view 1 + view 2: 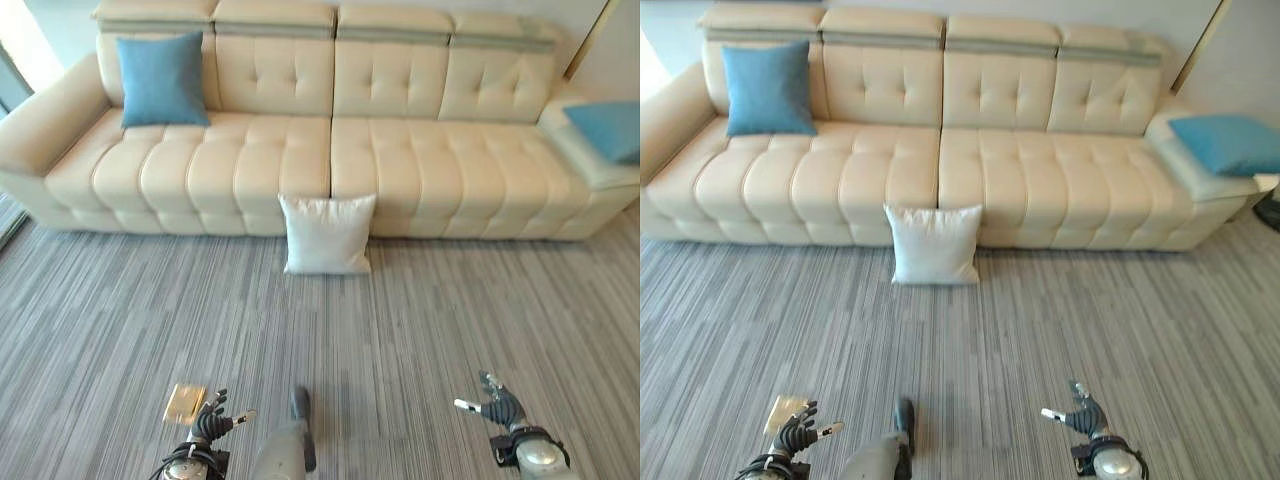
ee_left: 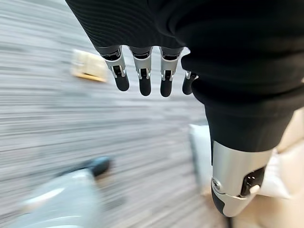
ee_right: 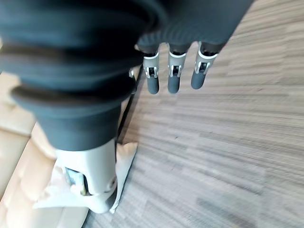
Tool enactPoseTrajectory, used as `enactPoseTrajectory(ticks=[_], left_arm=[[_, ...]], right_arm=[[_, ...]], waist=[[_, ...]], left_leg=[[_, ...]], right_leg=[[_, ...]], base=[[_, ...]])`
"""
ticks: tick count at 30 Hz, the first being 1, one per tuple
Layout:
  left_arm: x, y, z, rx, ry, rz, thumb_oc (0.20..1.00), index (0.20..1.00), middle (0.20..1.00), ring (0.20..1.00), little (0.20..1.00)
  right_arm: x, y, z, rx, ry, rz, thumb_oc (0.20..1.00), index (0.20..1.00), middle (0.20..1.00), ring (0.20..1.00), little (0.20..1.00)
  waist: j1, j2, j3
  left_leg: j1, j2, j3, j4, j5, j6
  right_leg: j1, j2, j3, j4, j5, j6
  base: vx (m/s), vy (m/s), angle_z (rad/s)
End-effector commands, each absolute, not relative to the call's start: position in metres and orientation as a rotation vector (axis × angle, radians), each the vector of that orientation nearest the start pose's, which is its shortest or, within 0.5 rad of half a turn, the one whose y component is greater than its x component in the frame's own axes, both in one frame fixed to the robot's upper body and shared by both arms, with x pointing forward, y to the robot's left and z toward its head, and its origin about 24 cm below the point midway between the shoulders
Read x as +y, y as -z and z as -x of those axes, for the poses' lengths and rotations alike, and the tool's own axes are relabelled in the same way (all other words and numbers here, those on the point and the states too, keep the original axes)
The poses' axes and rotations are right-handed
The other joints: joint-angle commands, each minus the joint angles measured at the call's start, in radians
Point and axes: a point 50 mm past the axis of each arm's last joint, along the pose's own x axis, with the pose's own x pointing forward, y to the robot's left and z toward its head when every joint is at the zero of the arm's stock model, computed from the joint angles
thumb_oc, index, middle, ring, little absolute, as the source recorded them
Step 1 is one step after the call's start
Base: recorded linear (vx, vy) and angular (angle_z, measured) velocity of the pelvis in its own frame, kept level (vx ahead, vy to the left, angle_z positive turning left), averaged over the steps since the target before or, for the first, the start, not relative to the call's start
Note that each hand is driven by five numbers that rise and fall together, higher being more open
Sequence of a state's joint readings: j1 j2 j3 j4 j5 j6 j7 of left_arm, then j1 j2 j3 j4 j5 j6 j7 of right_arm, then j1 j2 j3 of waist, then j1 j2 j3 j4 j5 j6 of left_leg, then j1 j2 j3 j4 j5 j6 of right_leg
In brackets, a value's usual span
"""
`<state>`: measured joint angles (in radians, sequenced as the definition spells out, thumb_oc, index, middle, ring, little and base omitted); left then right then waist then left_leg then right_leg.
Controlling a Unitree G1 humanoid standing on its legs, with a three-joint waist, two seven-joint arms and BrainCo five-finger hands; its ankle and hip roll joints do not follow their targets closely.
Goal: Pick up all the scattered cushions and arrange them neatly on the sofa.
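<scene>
— Well ahead of both hands: a white cushion point(image 1: 326, 234) stands on the grey carpet point(image 1: 480, 310), propped upright against the front of the cream sofa point(image 1: 400, 170) at the seam between its two seat sections. Which arm gets it?

— Hard to call. The cushion sits roughly midway between them, straight forward. The left hand point(image 1: 212, 421) is low at the robot's left, the right hand point(image 1: 497, 404) low at its right; the cushion looks slightly nearer the left hand's line (a judgement from the head views, not a sure thing).

— And the hands themselves?

— Both empty, fingers loosely extended and spread, nothing between fingers and thumb. They hang over bare carpet, well apart from the cushion.

— So no reach is possible yet?

— Likely not; the robot would need to step forward first. The cushion's broad face is turned toward the robot, with its top edge running left to right, so a two-handed grasp at its sides seems the natural approach.

— Anything already on the sofa?

— A blue cushion point(image 1: 161, 79) leans upright against the backrest at the left end, and another blue cushion point(image 1: 608, 129) lies on the right armrest end. A small tan object point(image 1: 185, 403) lies on the carpet just beside the left hand (too small to identify).
</scene>
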<state>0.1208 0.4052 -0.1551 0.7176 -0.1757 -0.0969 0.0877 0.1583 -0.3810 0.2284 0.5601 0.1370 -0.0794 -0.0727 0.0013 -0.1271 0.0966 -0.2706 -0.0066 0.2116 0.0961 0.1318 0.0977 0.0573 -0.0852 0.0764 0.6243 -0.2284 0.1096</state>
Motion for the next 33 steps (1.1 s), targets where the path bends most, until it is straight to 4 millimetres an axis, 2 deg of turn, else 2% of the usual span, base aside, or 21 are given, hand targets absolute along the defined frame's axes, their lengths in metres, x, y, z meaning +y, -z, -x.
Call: enactPoseTrajectory(ticks=[1, 2, 4, 5, 6, 7, 8, 9, 12, 13, 15, 16, 17, 18, 20, 22, 25, 28, 30, 31, 33], left_arm=[[0.256, 0.069, -0.199, 0.528, -0.107, -0.35, 1.0, 1.0, 1.0, 1.0, 1.0], [0.254, 0.068, -0.201, 0.523, -0.1, -0.35, 1.0, 1.0, 1.0, 1.0, 1.0], [0.252, 0.069, -0.201, 0.519, -0.101, -0.33, 1.0, 1.0, 1.0, 1.0, 1.0], [0.252, 0.07, -0.199, 0.525, -0.109, -0.32, 1.0, 1.0, 1.0, 1.0, 1.0], [0.252, 0.07, -0.199, 0.526, -0.109, -0.319, 1.0, 1.0, 1.0, 1.0, 1.0], [0.252, 0.071, -0.198, 0.532, -0.115, -0.314, 1.0, 1.0, 1.0, 1.0, 1.0], [0.25, 0.074, -0.196, 0.544, -0.112, -0.311, 1.0, 1.0, 1.0, 1.0, 1.0], [0.249, 0.075, -0.195, 0.546, -0.111, -0.308, 1.0, 1.0, 1.0, 1.0, 1.0], [0.246, 0.077, -0.194, 0.551, -0.107, -0.307, 1.0, 1.0, 1.0, 1.0, 1.0], [0.243, 0.08, -0.191, 0.56, -0.085, -0.307, 1.0, 1.0, 1.0, 1.0, 1.0], [0.24, 0.084, -0.187, 0.579, -0.071, -0.303, 1.0, 1.0, 1.0, 1.0, 1.0], [0.24, 0.084, -0.187, 0.579, -0.07, -0.303, 1.0, 1.0, 1.0, 1.0, 1.0], [0.238, 0.086, -0.185, 0.589, -0.069, -0.291, 1.0, 1.0, 1.0, 1.0, 1.0], [0.238, 0.087, -0.185, 0.589, -0.068, -0.291, 1.0, 1.0, 1.0, 1.0, 1.0], [0.236, 0.088, -0.182, 0.596, -0.073, -0.264, 1.0, 1.0, 1.0, 1.0, 1.0], [0.233, 0.091, -0.18, 0.61, -0.077, -0.247, 1.0, 1.0, 1.0, 1.0, 1.0], [0.229, 0.093, -0.18, 0.619, -0.052, -0.245, 1.0, 1.0, 1.0, 1.0, 1.0], [0.226, 0.092, -0.181, 0.608, -0.028, -0.255, 1.0, 1.0, 1.0, 1.0, 1.0], [0.226, 0.091, -0.181, 0.604, -0.024, -0.26, 1.0, 1.0, 1.0, 1.0, 1.0], [0.226, 0.09, -0.182, 0.599, -0.028, -0.264, 1.0, 1.0, 1.0, 1.0, 1.0], [0.227, 0.091, -0.181, 0.602, -0.04, -0.263, 1.0, 1.0, 1.0, 1.0, 1.0]], right_arm=[[-0.222, 0.059, -0.214, 0.446, -0.009, 0.314, 1.0, 1.0, 1.0, 1.0, 1.0], [-0.219, 0.057, -0.216, 0.436, -0.019, 0.314, 1.0, 1.0, 1.0, 1.0, 1.0], [-0.217, 0.054, -0.22, 0.424, -0.036, 0.317, 1.0, 1.0, 1.0, 1.0, 1.0], [-0.217, 0.054, -0.221, 0.423, -0.045, 0.323, 1.0, 1.0, 1.0, 1.0, 1.0], [-0.217, 0.054, -0.221, 0.424, -0.045, 0.323, 1.0, 1.0, 1.0, 1.0, 1.0], [-0.216, 0.053, -0.222, 0.42, -0.047, 0.325, 1.0, 1.0, 1.0, 1.0, 1.0], [-0.217, 0.051, -0.224, 0.413, -0.052, 0.333, 1.0, 1.0, 1.0, 1.0, 1.0], [-0.218, 0.051, -0.224, 0.416, -0.052, 0.339, 1.0, 1.0, 1.0, 1.0, 1.0], [-0.221, 0.053, -0.221, 0.43, -0.044, 0.35, 1.0, 1.0, 1.0, 1.0, 1.0], [-0.225, 0.056, -0.215, 0.449, -0.035, 0.35, 1.0, 1.0, 1.0, 1.0, 1.0], [-0.23, 0.059, -0.209, 0.471, -0.024, 0.337, 1.0, 1.0, 1.0, 1.0, 1.0], [-0.231, 0.059, -0.208, 0.471, -0.023, 0.338, 1.0, 1.0, 1.0, 1.0, 1.0], [-0.236, 0.058, -0.208, 0.47, -0.008, 0.344, 1.0, 1.0, 1.0, 1.0, 1.0], [-0.236, 0.058, -0.208, 0.47, -0.008, 0.344, 1.0, 1.0, 1.0, 1.0, 1.0], [-0.241, 0.053, -0.208, 0.45, 0.004, 0.351, 1.0, 1.0, 1.0, 1.0, 1.0], [-0.245, 0.052, -0.208, 0.454, 0.02, 0.355, 1.0, 1.0, 1.0, 1.0, 1.0], [-0.251, 0.048, -0.208, 0.44, 0.031, 0.367, 1.0, 1.0, 1.0, 1.0, 1.0], [-0.256, 0.044, -0.208, 0.433, 0.043, 0.388, 1.0, 1.0, 1.0, 1.0, 1.0], [-0.256, 0.044, -0.208, 0.431, 0.049, 0.388, 1.0, 1.0, 1.0, 1.0, 1.0], [-0.255, 0.045, -0.21, 0.429, 0.055, 0.388, 1.0, 1.0, 1.0, 1.0, 1.0], [-0.253, 0.045, -0.212, 0.428, 0.055, 0.385, 1.0, 1.0, 1.0, 1.0, 1.0]], waist=[[0.004, 0.017, 0.089], [-0.006, 0.022, 0.095], [-0.028, 0.04, 0.099], [-0.04, 0.045, 0.1], [-0.044, 0.047, 0.103], [-0.05, 0.045, 0.108], [-0.068, 0.039, 0.106], [-0.077, 0.04, 0.107], [-0.087, 0.045, 0.104], [-0.099, 0.048, 0.094], [-0.106, 0.053, 0.083], [-0.107, 0.055, 0.083], [-0.108, 0.058, 0.08], [-0.109, 0.059, 0.08], [-0.106, 0.056, 0.081], [-0.098, 0.053, 0.084], [-0.081, 0.05, 0.089], [-0.069, 0.055, 0.097], [-0.063, 0.058, 0.098], [-0.047, 0.068, 0.105], [-0.031, 0.069, 0.109]], left_leg=[[0.099, 0.076, -0.02, 0.028, -0.124, -0.094], [0.146, 0.066, -0.017, 0.019, -0.146, -0.086], [0.226, 0.047, -0.028, -0.012, -0.177, -0.08], [0.283, 0.032, -0.035, -0.03, -0.208, -0.083], [0.288, 0.032, -0.038, -0.031, -0.21, -0.083], [0.316, 0.027, -0.041, -0.034, -0.229, -0.087], [0.366, 0.011, -0.054, -0.044, -0.262, -0.097], [0.391, 0.008, -0.063, -0.045, -0.278, -0.102], [0.437, 0.008, -0.078, -0.042, -0.296, -0.118], [0.477, 0.016, -0.104, -0.022, -0.302, -0.14], [0.481, 0.038, -0.134, 0.042, -0.259, -0.173], [0.48, 0.039, -0.136, 0.044, -0.261, -0.174], [0.449, 0.082, -0.129, 0.158, -0.177, -0.211], [0.445, 0.083, -0.13, 0.162, -0.179, -0.211], [0.373, 0.117, -0.126, 0.326, -0.088, -0.226], [0.328, 0.142, -0.096, 0.402, -0.06, -0.217], [0.247, 0.109, -0.062, 0.352, -0.137, -0.182], [0.176, 0.08, -0.021, 0.204, -0.189, -0.163], [0.147, 0.071, -0.013, 0.142, -0.169, -0.164], [0.106, 0.054, -0.022, 0.041, -0.099, -0.178], [0.072, 0.048, -0.043, -0.02, -0.059, -0.188]], right_leg=[[-0.054, -0.08, -0.054, -0.07, 0.381, 0.043], [-0.088, -0.083, -0.077, -0.07, 0.359, 0.032], [-0.161, -0.049, -0.131, -0.127, 0.259, 0.016], [-0.214, -0.039, -0.19, -0.237, 0.212, 0.02], [-0.206, -0.039, -0.194, -0.238, 0.21, 0.02], [-0.225, -0.042, -0.228, -0.321, 0.203, 0.021], [-0.26, -0.03, -0.24, -0.467, 0.222, 0.034], [-0.272, -0.021, -0.233, -0.521, 0.238, 0.042], [-0.294, -0.017, -0.242, -0.585, 0.273, 0.056], [-0.289, -0.022, -0.234, -0.58, 0.282, 0.053], [-0.263, -0.017, -0.214, -0.555, 0.302, 0.027], [-0.262, -0.016, -0.215, -0.556, 0.301, 0.027], [-0.224, -0.01, -0.234, -0.557, 0.289, 0.004], [-0.224, -0.01, -0.235, -0.557, 0.289, 0.004], [-0.172, 0.009, -0.236, -0.557, 0.253, -0.038], [-0.129, 0.016, -0.229, -0.56, 0.216, -0.063], [-0.07, 0.018, -0.212, -0.579, 0.182, -0.061], [-0.027, 0.015, -0.213, -0.596, 0.155, -0.049], [-0.007, 0.023, -0.208, -0.608, 0.148, -0.046], [0.038, 0.048, -0.195, -0.631, 0.136, -0.042], [0.07, 0.062, -0.177, -0.645, 0.124, -0.038]], base=[[0.44, 0.228, -0.18], [0.5, 0.235, 0.02], [0.62, 0.198, -0.04], [0.53, 0.109, 0.01], [0.5, 0.047, 0.01], [0.5, -0.045, -0.06], [0.65, -0.063, 0.1], [0.65, -0.091, 0.2], [0.39, -0.105, 0.27], [0.66, -0.263, 0.27], [0.44, -0.218, 0.56], [0.35, -0.283, 0.96], [0.23, -0.214, 0.9], [0.35, -0.336, 0.65], [0.29, -0.259, 0.46], [0.31, -0.204, -0.18], [0.32, -0.103, -0.42], [0.28, -0.001, -0.22], [0.24, 0.012, -0.02], [0.31, 0.02, -0.09], [0.39, 0.052, -0.1]])
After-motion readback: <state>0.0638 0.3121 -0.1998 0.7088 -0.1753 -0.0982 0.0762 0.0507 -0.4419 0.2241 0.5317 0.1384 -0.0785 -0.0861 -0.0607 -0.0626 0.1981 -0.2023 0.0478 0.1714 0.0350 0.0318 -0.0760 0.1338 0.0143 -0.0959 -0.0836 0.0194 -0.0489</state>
